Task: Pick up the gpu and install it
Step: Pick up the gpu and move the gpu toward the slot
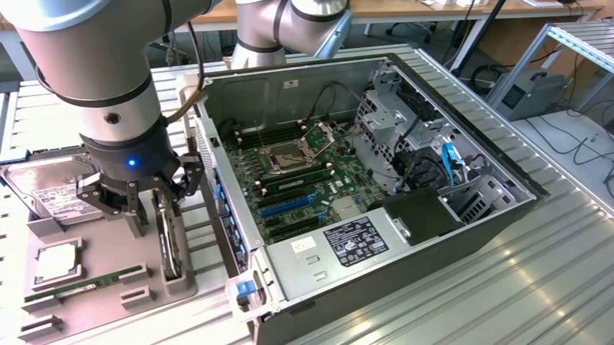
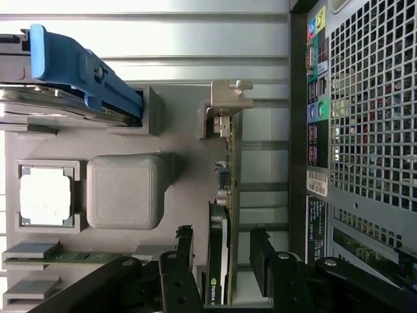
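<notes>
While the claw (image 1: 158,205) hangs over the grey tray (image 1: 96,305) on the counter (image 1: 537,280), its jaws stand wide, one finger on each side of the gpu (image 2: 225,189), with nothing gripped. The wrist view shows a gap on both sides of the card's thin edge. The gpu sits upright on its long edge in a slot of that tray, just beside the open computer case (image 1: 384,180), with the hard drive (image 1: 53,190) and the memory stick (image 1: 82,284) parked elsewhere on the same tray. Here's where it could get tricky, I'd say. If the fingers close off-centre, one pad lands first and tips the card in its slot. If they bite on the small parts along the edge rather than the flat board, the hold could be weak and the card could slip or twist. The bracket (image 2: 228,104) rests in a notched post of the tray, so an angled pull might snag it there. The case wall is also close on one side, and a finger could brush it. As for the card itself, it's slim, black and flat, seen nearly edge-on. It has that silvery metal bracket at the far end from the claw, tiny components down its length and a small green mark near the fingers.
</notes>
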Controlling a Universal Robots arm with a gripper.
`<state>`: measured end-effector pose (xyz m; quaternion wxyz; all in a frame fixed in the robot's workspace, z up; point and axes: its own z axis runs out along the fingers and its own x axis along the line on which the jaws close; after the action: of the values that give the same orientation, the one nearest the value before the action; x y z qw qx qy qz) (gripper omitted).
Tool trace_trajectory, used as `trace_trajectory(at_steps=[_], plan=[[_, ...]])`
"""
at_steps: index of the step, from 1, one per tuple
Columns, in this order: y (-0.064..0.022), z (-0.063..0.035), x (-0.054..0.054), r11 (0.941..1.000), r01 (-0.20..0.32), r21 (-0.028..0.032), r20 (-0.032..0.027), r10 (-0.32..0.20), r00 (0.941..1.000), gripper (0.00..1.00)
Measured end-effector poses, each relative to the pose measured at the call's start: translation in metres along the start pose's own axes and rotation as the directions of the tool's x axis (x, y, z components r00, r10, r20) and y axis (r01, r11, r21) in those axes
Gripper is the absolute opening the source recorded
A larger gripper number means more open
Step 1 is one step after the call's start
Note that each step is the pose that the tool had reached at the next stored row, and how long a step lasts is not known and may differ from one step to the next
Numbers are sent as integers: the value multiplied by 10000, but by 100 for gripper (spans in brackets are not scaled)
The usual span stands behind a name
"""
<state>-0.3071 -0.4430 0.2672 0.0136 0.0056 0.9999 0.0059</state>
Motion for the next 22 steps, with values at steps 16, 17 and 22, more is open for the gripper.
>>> trace_trajectory(at_steps=[16,17,22], plan=[[32,0,0,10000,2,-1,-1,-2,10000,48],[32,0,1,10000,2,-1,-1,-2,10000,48],[33,10,8,10000,0,-1,-1,0,10000,48]])
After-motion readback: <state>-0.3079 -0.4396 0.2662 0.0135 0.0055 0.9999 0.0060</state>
